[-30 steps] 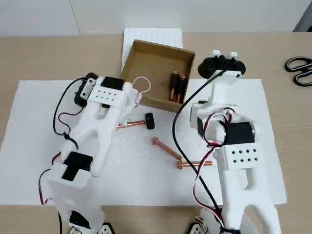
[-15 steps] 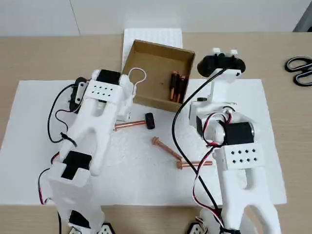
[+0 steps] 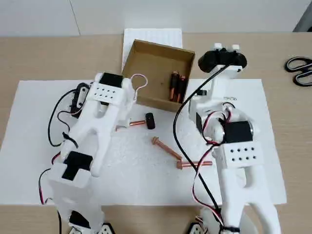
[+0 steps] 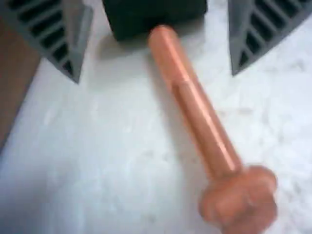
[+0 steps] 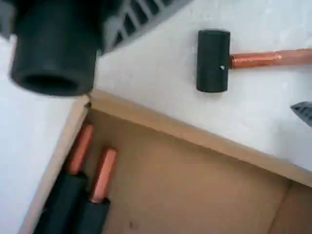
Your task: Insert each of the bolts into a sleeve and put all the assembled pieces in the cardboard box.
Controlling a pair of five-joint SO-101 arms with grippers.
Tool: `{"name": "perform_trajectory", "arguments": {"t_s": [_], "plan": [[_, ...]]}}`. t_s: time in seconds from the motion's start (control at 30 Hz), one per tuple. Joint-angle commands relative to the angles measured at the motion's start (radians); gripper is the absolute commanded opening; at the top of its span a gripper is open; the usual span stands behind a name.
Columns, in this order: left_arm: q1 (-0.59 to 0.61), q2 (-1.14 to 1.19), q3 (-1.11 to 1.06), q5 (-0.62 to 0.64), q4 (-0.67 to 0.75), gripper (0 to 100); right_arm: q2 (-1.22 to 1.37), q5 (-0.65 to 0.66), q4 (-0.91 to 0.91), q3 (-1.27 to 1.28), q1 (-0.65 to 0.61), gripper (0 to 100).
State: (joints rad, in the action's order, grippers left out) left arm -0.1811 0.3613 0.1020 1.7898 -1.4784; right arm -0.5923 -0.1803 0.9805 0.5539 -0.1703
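The left gripper gapes wide, fingers either side of the bolt whose tip touches a sleeve just ahead, so it should close at a slant near the tip, while the right gripper grips a second sleeve beside the box

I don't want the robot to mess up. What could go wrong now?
1. The left gripper is open around a bolt whose tip meets the lying sleeve sideways, so a push may just shove that sleeve away.
2. The right gripper holds another sleeve near the cardboard box edge. If dropped, it might land inside without a bolt.
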Motion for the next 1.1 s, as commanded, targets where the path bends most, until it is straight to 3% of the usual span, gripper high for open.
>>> {"name": "perform_trajectory", "arguments": {"t_s": [0.0,0.27,0.63,0.9,1.07], "plan": [[0.0,-0.006,-0.015,0.002,0.005,19,0.031,0.009,-0.033,-0.008,0.01,0.5],[0.006,-0.012,-0.147,0.002,0.094,19,0.058,0.009,-0.071,-0.008,0.01,0.5],[0.04,0.181,-0.12,-0.041,0.161,19,0.048,0.051,-0.07,-0.009,0.01,0.5],[-0.003,0.224,-0.051,-0.1,0.12,19,0.047,0.051,-0.071,-0.02,0.008,0.5],[0.003,0.226,-0.051,-0.1,0.117,5,0.047,0.051,-0.068,-0.035,0.01,0.5]]}}
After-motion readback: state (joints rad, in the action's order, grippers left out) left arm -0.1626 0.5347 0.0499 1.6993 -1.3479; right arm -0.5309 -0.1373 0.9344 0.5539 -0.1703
